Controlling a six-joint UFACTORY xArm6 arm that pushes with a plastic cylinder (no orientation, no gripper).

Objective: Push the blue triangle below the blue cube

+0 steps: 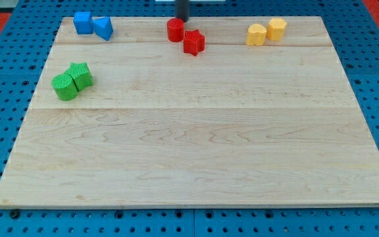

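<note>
The blue cube (82,22) sits near the board's top left corner. The blue triangle (103,27) lies right beside it, on its right, touching or nearly touching. My tip (182,19) shows at the view's top, just above the red cylinder (175,30), far to the right of both blue blocks.
A red star (193,42) lies just right of and below the red cylinder. Two yellow blocks (256,34) (277,28) sit at the top right. A green cylinder (64,87) and a green star (80,75) touch at the left. The wooden board (196,145) lies on a blue pegboard.
</note>
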